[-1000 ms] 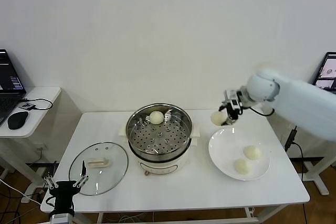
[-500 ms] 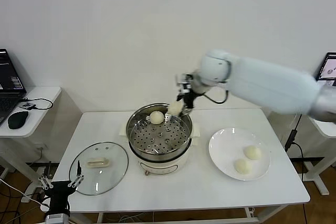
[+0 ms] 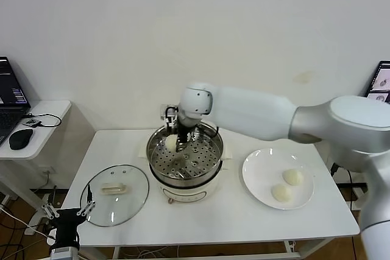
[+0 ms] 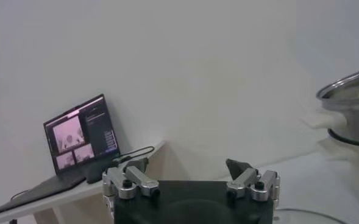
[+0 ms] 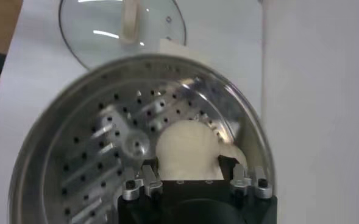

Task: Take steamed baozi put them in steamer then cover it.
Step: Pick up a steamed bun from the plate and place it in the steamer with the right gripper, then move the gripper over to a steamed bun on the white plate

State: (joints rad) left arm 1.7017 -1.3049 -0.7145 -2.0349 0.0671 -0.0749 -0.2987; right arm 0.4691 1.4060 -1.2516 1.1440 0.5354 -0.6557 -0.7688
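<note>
The right gripper point(image 3: 178, 140) hangs over the far left part of the steamer point(image 3: 184, 158) and pinches one baozi point(image 5: 187, 146) between its closed-in fingers; a second bun point(image 5: 236, 154) peeks out behind it, mostly hidden, so I cannot tell if the two touch. The left gripper point(image 3: 66, 215) waits raised at the near left corner of the worktop point(image 3: 231, 217) with its fingers spread wide and nothing in them — only part of it shows. The cover point(image 3: 114, 194) lies flat beside the steamer, and two more buns point(image 3: 293, 176) sit on the white plate point(image 3: 259, 175); the far end of the right arm is cut off.
</note>
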